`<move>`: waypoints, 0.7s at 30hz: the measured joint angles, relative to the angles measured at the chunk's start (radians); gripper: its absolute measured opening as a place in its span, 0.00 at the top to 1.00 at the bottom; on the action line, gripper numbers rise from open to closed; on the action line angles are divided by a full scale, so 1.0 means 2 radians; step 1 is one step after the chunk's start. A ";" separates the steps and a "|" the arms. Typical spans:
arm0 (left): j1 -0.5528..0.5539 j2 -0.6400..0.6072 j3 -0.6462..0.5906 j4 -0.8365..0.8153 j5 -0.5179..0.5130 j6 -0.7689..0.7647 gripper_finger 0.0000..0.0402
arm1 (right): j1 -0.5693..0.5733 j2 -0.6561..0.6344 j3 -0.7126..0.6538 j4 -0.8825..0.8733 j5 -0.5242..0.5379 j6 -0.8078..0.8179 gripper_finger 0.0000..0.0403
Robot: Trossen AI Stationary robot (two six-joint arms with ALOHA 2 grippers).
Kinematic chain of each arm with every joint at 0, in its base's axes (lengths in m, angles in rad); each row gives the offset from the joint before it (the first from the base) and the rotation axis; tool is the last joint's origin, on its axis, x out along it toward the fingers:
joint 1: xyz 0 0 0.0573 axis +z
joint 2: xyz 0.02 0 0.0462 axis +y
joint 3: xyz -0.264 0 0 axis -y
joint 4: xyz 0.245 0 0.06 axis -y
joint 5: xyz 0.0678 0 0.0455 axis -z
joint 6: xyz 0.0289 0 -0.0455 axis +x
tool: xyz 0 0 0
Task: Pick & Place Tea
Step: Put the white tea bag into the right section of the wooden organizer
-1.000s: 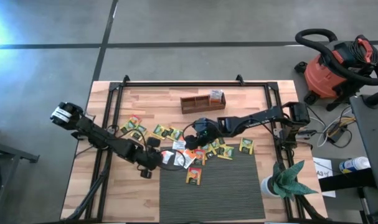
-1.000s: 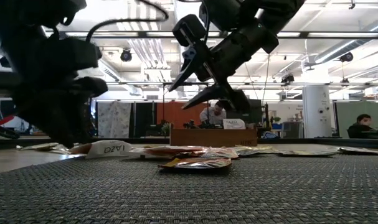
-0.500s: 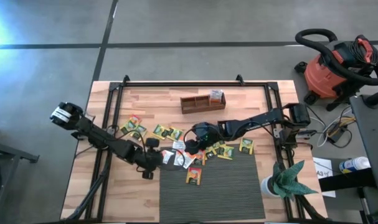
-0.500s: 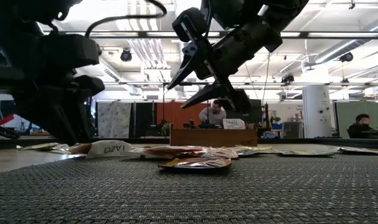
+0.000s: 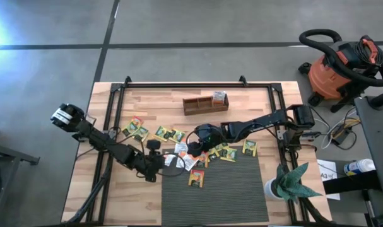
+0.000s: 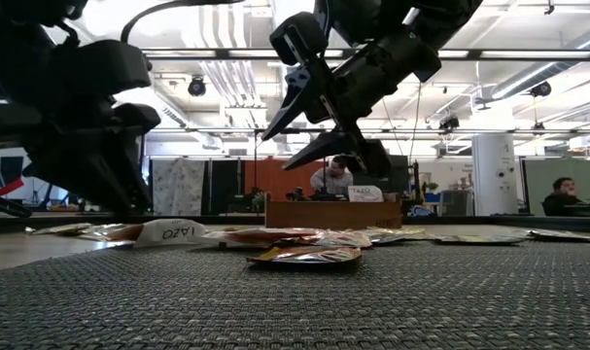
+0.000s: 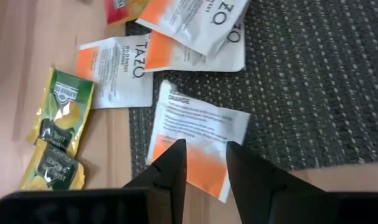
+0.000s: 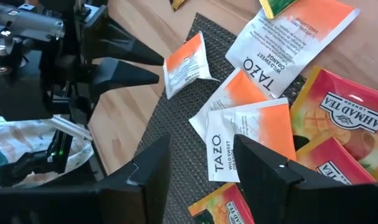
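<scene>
Now | your left gripper [image 7: 204, 163], jaws apart, hovers over white-orange sachet [image 7: 198, 140] for pickup | right gripper [image 8: 201, 155] gapes over pile, 12 o'clock

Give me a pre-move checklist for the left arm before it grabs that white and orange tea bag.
1. Left pincer open: ok.
2. Fingers on either side of the white and orange tea bag: not yet, they are still above it.
3. Nothing lying on that bag: ok.
4. Right pincer apart from the left one: ok, it hangs open over other tea bags.
5. Room in the wooden tray: ok, two compartments look free.
6. Bag flat on the mat: cannot tell.
</scene>
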 joint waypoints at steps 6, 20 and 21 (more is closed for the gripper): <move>-0.015 0.004 0.000 0.004 -0.008 -0.001 0.73 | 0.000 0.000 0.000 0.000 0.000 -0.005 0.58; -0.052 0.043 0.004 0.017 -0.061 -0.035 0.73 | 0.000 0.000 0.000 -0.003 0.000 -0.008 0.58; -0.057 0.044 0.004 0.018 -0.065 -0.035 0.73 | 0.000 0.000 0.000 -0.003 0.000 -0.008 0.58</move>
